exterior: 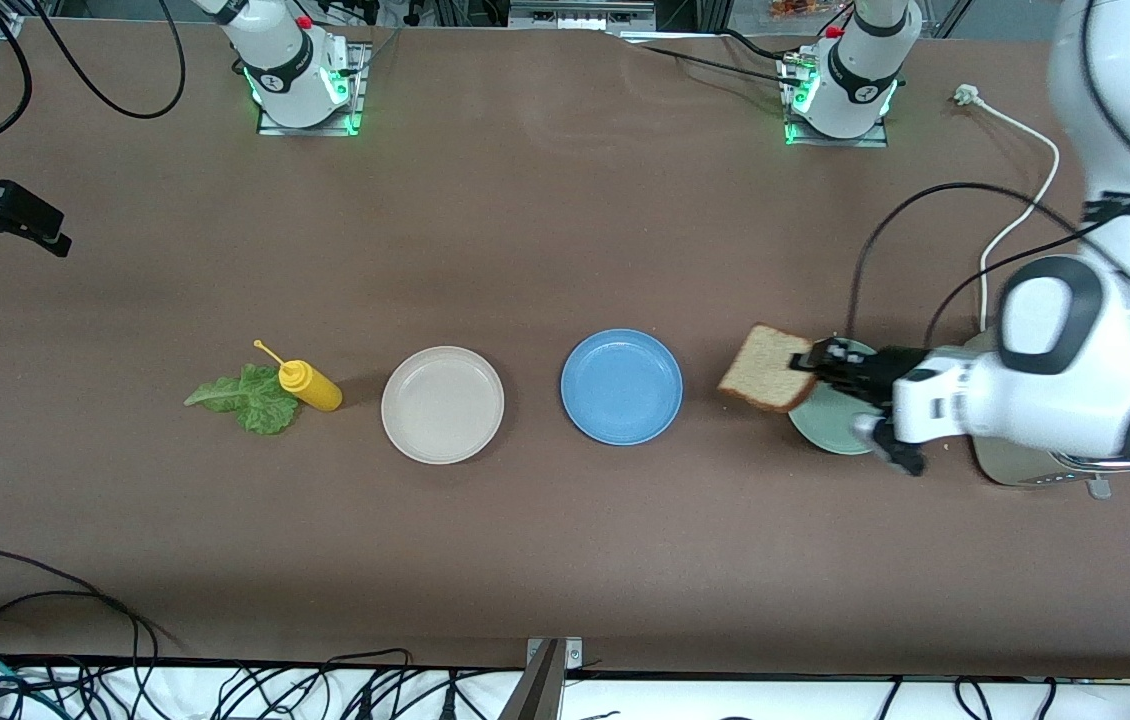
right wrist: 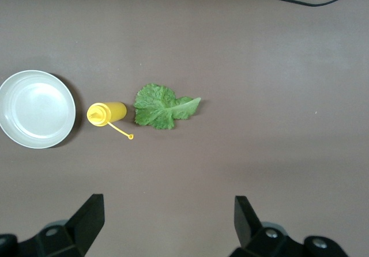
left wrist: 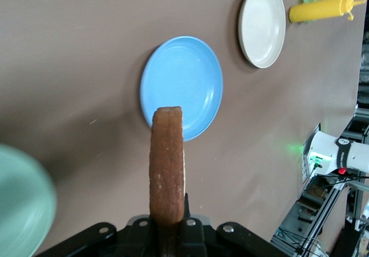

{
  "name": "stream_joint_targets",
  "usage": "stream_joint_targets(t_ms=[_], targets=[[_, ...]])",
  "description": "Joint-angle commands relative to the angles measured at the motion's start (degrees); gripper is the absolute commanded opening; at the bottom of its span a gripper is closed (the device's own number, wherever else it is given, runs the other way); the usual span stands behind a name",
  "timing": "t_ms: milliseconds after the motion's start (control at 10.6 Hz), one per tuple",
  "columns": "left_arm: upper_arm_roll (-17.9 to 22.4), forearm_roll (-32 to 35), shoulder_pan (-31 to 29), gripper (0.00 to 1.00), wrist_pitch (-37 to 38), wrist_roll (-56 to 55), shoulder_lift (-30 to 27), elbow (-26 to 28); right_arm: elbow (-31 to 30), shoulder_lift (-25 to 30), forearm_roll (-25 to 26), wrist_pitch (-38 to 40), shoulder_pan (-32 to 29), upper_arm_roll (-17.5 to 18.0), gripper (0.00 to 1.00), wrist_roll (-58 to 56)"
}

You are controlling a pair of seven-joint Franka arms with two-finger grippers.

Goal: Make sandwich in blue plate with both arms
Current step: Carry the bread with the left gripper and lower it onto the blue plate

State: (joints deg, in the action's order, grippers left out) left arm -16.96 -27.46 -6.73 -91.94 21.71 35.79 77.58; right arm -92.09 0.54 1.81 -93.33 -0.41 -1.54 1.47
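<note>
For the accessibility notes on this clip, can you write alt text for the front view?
The left gripper, shut on a bread slice, holds it over the table between the blue plate and a mint-green plate. Toward the right arm's end lie a beige-white plate, a yellow squeeze bottle and a lettuce leaf.

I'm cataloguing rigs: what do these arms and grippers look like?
Both arms are white with rounded joints, dark grey bands, black cables and green-lit bases. The left gripper and right gripper have black two-finger jaws; a red button sits near each base.
</note>
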Motion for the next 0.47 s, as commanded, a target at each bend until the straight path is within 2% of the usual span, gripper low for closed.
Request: stream_joint_targets(t_ms=[0,376], targets=[[0.4,-5.9,6.4,0.00,-7.4,0.0,4.5,-2.1,0.9,0.1,-1.1,1.0,-0.1,-0.2,1.00,-0.5],[0.4,-18.4,9.8,0.00,-12.1,1.1,11.4,-2.2,0.9,0.2,-1.2,1.1,-0.1,-0.1,1.00,-0.3]])
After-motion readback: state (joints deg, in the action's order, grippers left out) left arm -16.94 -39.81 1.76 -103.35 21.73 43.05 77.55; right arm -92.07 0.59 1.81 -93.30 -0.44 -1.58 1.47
